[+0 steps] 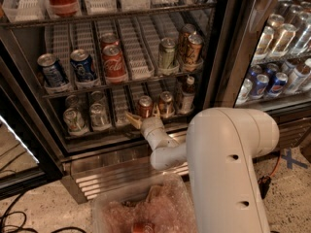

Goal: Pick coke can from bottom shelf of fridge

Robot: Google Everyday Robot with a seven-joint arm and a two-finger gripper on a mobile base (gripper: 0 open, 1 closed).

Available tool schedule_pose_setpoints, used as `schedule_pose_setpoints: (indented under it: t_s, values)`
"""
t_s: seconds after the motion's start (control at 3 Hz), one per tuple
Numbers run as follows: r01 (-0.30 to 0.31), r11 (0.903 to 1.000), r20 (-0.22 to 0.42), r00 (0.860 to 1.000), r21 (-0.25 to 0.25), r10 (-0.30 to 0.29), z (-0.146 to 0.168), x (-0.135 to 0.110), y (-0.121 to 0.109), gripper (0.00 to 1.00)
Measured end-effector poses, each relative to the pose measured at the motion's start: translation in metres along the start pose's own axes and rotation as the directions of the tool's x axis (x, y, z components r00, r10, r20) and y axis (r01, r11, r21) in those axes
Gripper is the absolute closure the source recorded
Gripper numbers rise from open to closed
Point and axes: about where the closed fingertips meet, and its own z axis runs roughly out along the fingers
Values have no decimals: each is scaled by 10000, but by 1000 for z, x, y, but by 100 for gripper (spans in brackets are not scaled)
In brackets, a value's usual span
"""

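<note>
a: cam view, how far w/ the coke can (144, 104)?
b: not lifted yet. stands upright at front of bottom shelf (121, 105) in fridge (224, 42), beside a browner can (166, 102). reach looks done; clamp, lift, pull-out left.
a: arm?
b: stretched low fwd into fridge. gripper (143, 115) at the can, fingers apart, one each side.

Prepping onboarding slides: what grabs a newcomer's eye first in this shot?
The bulky white arm fills the lower right foreground. Its hand reaches to the bottom shelf of the fridge, open around the small red coke can. Above, a bigger red Coca-Cola can stands out on the middle rack.
</note>
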Motion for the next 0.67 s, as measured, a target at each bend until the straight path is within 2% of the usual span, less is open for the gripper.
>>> schedule_pose_setpoints:
  t_s: [0.67]
  values:
    - [-14, 10000, 14, 10000, 49, 14, 0, -5, -1, 66]
